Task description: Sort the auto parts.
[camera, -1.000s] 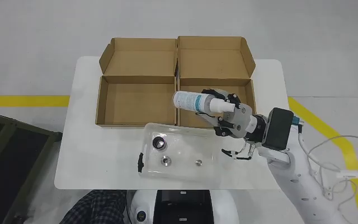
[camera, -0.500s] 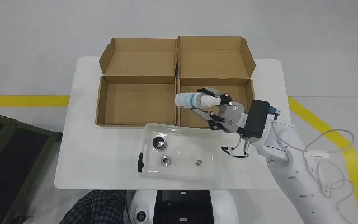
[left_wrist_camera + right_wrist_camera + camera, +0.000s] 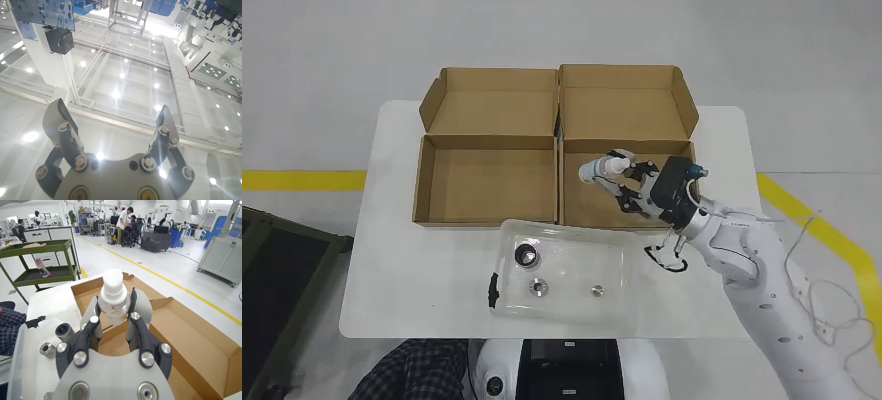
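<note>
My right gripper clamps the clear white-capped spray bottle above the far-right brown cardboard box; next, lower and release.

— What do we have on our white table?
— At the far side we see two open cardboard boxes, the left box and the right box, touching side by side. Nearer, in front of where they meet, stands a clear plastic tray. A small black scrap lies against the tray's left near corner.
</note>
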### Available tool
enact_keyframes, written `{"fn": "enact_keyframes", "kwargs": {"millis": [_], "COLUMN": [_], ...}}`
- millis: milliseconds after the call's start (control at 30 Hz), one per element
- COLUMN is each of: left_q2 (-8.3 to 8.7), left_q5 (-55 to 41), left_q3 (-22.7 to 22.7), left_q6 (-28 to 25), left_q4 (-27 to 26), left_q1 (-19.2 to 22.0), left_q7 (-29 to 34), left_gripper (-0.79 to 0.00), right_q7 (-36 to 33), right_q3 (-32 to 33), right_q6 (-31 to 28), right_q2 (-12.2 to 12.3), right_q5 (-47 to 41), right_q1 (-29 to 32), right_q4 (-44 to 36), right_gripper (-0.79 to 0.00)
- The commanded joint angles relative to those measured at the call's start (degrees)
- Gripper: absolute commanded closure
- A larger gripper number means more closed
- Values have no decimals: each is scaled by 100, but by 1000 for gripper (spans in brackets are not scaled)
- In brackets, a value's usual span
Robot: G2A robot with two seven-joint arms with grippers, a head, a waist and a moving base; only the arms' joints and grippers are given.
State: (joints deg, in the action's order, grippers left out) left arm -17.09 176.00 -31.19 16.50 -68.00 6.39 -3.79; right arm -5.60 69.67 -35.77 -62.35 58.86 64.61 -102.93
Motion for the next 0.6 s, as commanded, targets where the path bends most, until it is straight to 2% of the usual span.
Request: {"fn": "enact_keyframes", "kwargs": {"millis": [0, 333, 567], "left_q2": [0, 0, 0], "left_q5": [0, 0, 0], "left_q3": [0, 0, 0], "left_q6": [0, 0, 0], "left_q4": [0, 0, 0], "left_q1": [0, 0, 0], "left_q7": [0, 0, 0], "left_gripper": [-785, -785, -785], "right_q7": [-127, -968, -1287], "right_q3": [-36, -597, -1002], "right_q6": [15, 34, 149], "right_q2": [-10, -137, -250], "right_q5": [-112, -524, -622], "right_q1": [-60, -767, -1162], "right_q4": [126, 917, 1472], "right_gripper": [0, 0, 0]}}
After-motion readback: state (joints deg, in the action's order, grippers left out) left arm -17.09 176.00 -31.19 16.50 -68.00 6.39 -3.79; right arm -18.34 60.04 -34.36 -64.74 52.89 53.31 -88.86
